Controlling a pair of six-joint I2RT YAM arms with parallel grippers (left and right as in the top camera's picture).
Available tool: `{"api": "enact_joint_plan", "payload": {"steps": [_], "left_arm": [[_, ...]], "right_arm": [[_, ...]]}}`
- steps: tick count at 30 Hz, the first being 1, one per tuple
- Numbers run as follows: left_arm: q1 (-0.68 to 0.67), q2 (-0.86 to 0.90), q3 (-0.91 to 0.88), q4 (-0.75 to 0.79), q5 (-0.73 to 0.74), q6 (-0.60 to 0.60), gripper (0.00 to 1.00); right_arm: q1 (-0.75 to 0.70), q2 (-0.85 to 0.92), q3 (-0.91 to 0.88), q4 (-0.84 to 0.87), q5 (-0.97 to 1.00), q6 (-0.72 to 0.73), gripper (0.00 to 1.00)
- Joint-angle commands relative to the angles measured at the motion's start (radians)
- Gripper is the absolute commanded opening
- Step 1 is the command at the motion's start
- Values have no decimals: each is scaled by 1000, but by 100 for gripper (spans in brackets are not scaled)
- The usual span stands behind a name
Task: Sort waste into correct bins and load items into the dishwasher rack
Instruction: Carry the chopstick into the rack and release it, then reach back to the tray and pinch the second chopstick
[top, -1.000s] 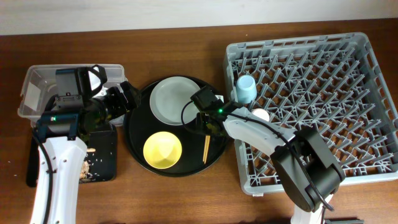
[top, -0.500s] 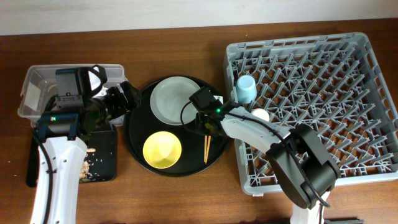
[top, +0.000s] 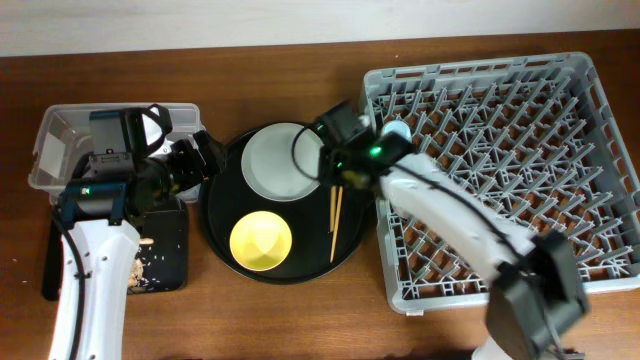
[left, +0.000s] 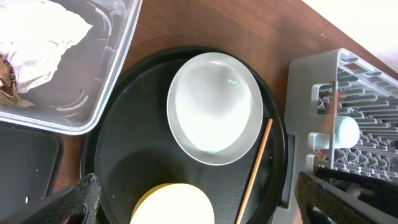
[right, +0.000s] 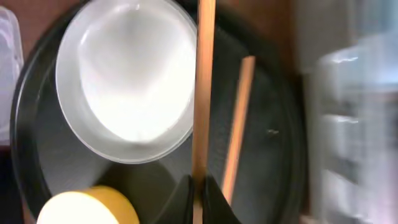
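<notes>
Right hand (right: 198, 190) pinches one chopstick (right: 204, 74) near its middle over the round black tray (top: 215, 215), 2nd chopstick (right: 238, 124) lying on it beside the plate (right: 124, 81), so keep grip firm & level, no swing, en route to rack (top: 520, 150).

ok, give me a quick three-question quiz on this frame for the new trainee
1. True or false: the yellow bowl sits on the round black tray.
2. The right gripper holds: A a plate, B a chopstick, C a cup?
3. Fill in: the napkin lies in the clear ___.
Key: 1 true; 2 B; 3 tub.
</notes>
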Motion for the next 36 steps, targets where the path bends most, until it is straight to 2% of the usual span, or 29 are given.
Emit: {"api": "enact_joint_plan", "payload": {"steps": [1,4,8,13,18,23,26,30,33,36], "left_arm": [[2,-2,4,2,-4,12,99],[2,-2,4,2,-4,12,99],[2,-2,4,2,-4,12,99],[2,-2,4,2,-4,12,99],[2,-2,4,2,-4,12,99],[2,-2,4,2,-4,12,99],[2,-2,4,2,-4,12,99],[2,-2,4,2,-4,12,99],[2,-2,4,2,-4,12,99],[2,-2,4,2,-4,12,99]], "right_arm": [[-95,-67,40,-93,13,-174,4],[-205,-80,42,-154,13,-386,4],[-357,-75,38,-197,12,-582,4],[-484,-75,38,-203,11,-672,4],[-527,-72,33,-204,0,-731,4],[-526,-71,33,-204,-68,-726,4],[-526,-71,34,-204,-298,-711,5],[-512,-71,33,-204,-617,-579,7],[-438,-71,33,-204,-724,-514,13],[-314,-71,33,-187,-724,-497,21]]}}
